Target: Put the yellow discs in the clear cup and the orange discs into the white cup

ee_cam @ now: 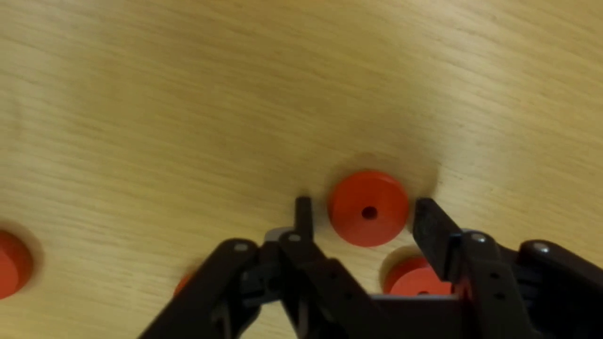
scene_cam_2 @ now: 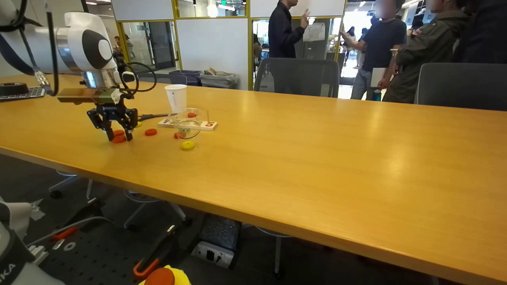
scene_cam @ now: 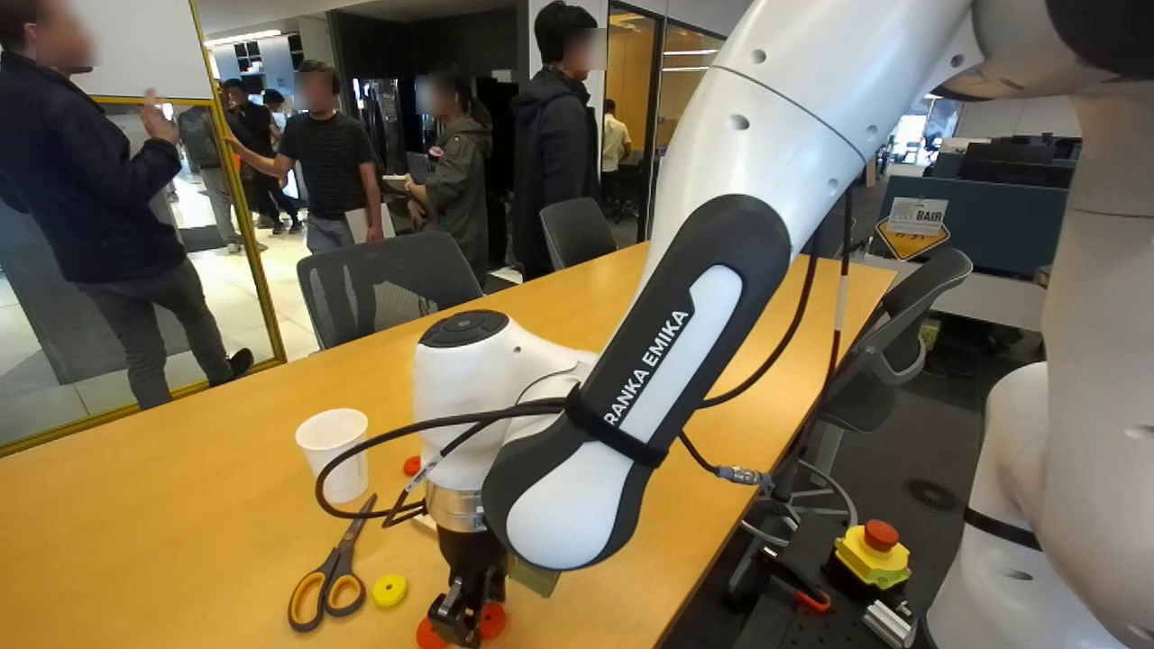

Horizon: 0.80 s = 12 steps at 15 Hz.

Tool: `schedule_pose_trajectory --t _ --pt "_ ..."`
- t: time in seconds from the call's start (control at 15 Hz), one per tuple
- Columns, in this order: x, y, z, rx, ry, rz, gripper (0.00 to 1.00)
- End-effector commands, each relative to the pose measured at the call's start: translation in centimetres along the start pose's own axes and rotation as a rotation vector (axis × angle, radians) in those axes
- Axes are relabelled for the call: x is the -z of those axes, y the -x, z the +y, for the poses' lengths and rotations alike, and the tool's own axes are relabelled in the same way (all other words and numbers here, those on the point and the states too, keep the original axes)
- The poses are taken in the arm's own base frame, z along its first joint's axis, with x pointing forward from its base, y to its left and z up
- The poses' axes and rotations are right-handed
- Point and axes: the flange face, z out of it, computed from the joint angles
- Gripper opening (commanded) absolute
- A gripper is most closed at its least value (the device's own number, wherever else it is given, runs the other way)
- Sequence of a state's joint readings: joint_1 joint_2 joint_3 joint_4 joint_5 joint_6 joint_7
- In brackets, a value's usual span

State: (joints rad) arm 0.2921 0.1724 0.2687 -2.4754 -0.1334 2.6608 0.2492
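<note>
The gripper [ee_cam: 363,209] is spread, its fingertips [ee_cam: 425,216] astride an orange disc [ee_cam: 365,190], which lies closer to the finger at the wrist view's right; a second orange disc [ee_cam: 410,280] sits partly hidden by that finger. The straddled one is flat, red-orange, round without a long axis, its central hole dark.

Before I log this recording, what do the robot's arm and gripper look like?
The arm is white and rounded, with dark panels; white lettering on one reads "RANKA EMIKA" beside a black strap. Black cables loop alongside, and a silver band rings it above the gripper, which is black with two jointed fingers.
</note>
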Motion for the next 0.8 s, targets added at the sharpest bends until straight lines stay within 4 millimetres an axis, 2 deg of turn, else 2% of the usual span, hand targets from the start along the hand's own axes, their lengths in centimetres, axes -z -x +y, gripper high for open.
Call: schedule_pose_trajectory --t 0.0,0.07,0.27,0.47,0.73 --pt "1.0 -0.4 -0.2 0.015 0.028 -0.014 0.27" --pt "1.2 -0.5 -0.2 0.013 0.034 -0.016 0.2" --pt "2.6 -1.5 -0.4 0.015 0.051 0.009 0.24" --pt "4.8 -3.9 -0.8 0.033 0.054 0.065 0.24" --pt "8.7 -8.0 -0.7 0.056 0.066 0.172 0.24"
